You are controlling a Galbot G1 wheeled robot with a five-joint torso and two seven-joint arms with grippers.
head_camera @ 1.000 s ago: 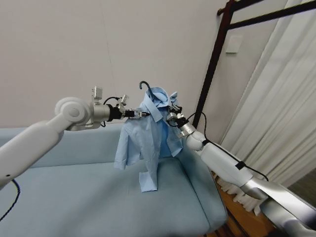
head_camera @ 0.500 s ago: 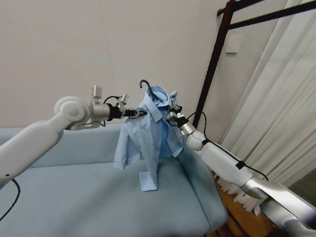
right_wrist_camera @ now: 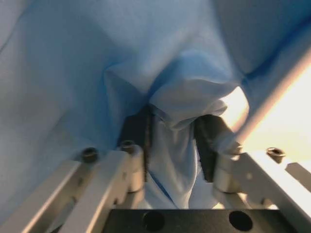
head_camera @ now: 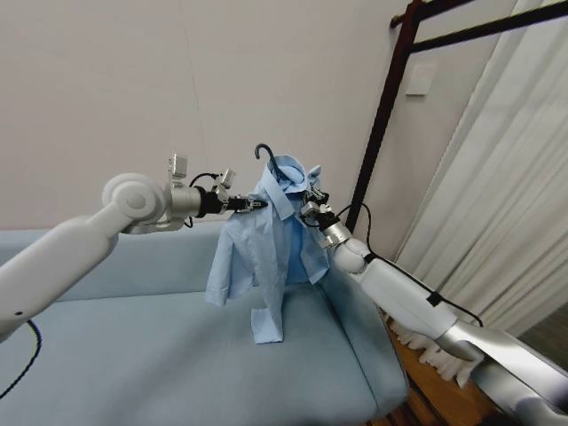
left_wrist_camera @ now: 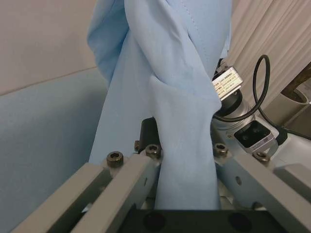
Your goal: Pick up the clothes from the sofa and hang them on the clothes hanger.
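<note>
Above sofa (head_camera: 133, 355), left end effector (head_camera: 257, 204) and right end effector (head_camera: 308, 200) both clenched on blue shirt (head_camera: 262, 257); wrist label (left_wrist_camera: 227, 80) unreadable

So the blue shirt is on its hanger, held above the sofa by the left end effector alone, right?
Not alone. The head view shows both the left end effector and the right end effector gripping the blue shirt, on its hanger, above the sofa.

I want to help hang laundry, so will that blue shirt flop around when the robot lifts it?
Probably floppy: the blue shirt sags in folds below the left gripper and right gripper, whose jaws pinch it near the collar. Likely light, since thin cloth bunches easily between them. Its loose sleeve may swing.
</note>
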